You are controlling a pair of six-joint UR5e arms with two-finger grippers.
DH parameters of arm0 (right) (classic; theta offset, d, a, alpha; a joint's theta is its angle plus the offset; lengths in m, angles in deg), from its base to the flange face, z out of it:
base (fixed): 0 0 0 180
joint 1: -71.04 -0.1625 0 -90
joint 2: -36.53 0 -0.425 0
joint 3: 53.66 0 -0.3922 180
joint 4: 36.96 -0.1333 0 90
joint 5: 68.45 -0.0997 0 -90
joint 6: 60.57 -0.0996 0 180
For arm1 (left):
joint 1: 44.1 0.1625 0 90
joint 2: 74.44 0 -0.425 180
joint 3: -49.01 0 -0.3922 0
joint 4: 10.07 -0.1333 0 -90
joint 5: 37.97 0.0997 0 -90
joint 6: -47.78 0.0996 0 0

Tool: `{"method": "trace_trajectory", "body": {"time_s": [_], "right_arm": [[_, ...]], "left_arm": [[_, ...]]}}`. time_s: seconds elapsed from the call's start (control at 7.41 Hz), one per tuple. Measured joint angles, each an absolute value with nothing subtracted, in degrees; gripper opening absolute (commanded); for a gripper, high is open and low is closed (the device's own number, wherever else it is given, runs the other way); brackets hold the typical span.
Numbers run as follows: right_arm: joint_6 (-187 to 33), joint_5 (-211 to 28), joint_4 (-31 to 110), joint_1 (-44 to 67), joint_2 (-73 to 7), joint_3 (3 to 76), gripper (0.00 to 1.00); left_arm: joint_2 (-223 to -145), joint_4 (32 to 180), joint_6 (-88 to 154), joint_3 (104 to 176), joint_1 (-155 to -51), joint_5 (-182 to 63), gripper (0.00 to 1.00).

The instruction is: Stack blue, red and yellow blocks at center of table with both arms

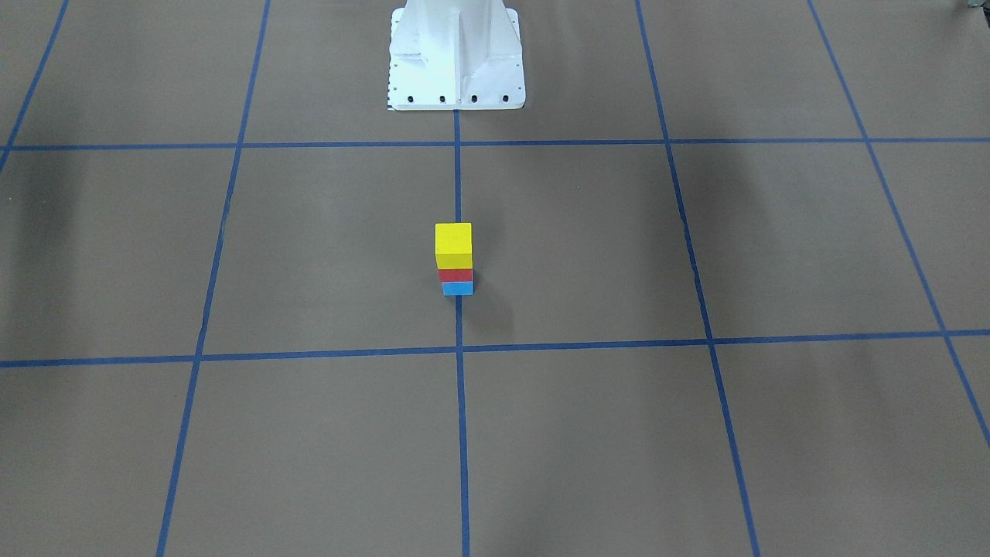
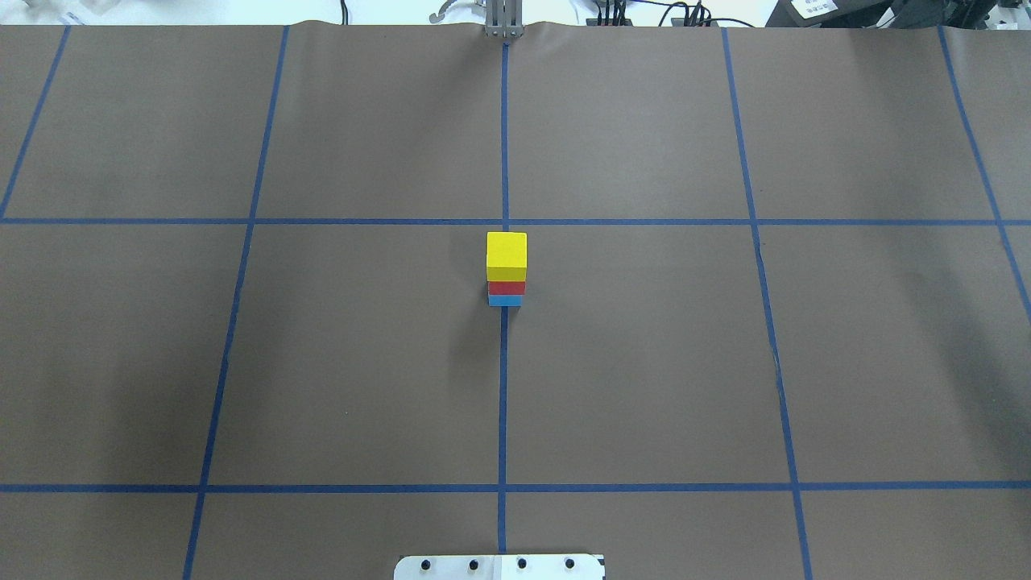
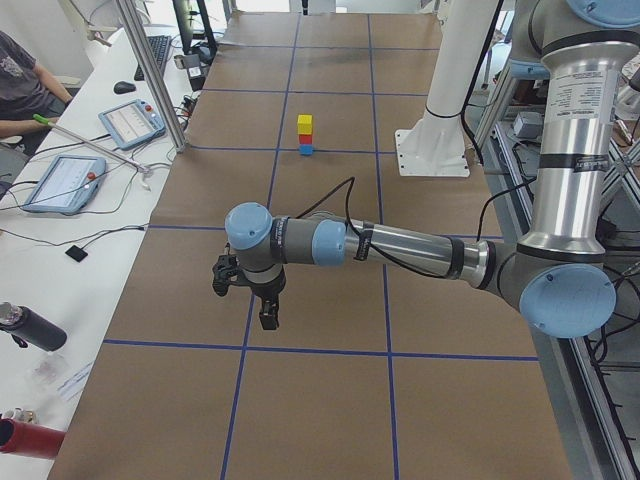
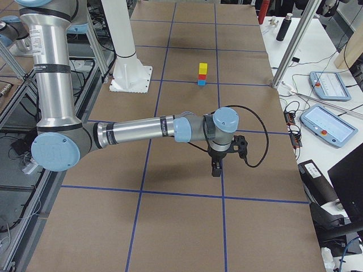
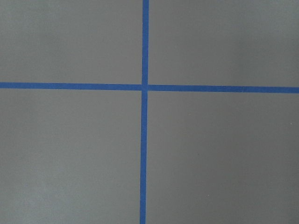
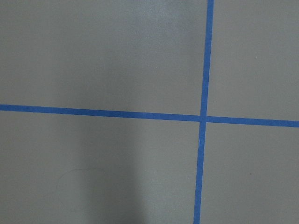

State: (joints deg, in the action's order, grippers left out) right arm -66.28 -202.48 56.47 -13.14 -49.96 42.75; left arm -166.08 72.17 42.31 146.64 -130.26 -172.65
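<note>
No text, brand, number or sign can be read: fine print on the upright tubes of the left arm and right arm is too small, and the tablet screens are blurred.

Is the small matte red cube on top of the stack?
No, the small yellow cube tops it; the red cube sits between it and the light-blue cube.

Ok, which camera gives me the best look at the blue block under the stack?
Exterior front-facing: the blue block shows unblocked beneath the red block and yellow block. Overhead exterior shows it nearly as well; both side views show it small and distant; the wrist cameras show only table.
</note>
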Motion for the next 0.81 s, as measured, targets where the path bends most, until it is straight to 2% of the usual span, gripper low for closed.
{"method": "trace_trajectory", "body": {"time_s": [0.81], "right_arm": [[-66.3, -202.5, 56.4, -13.6, -49.9, 43.1, 1.0]], "left_arm": [[-166.3, 72.8, 42.2, 146.4, -130.2, -172.7, 1.0]]}}
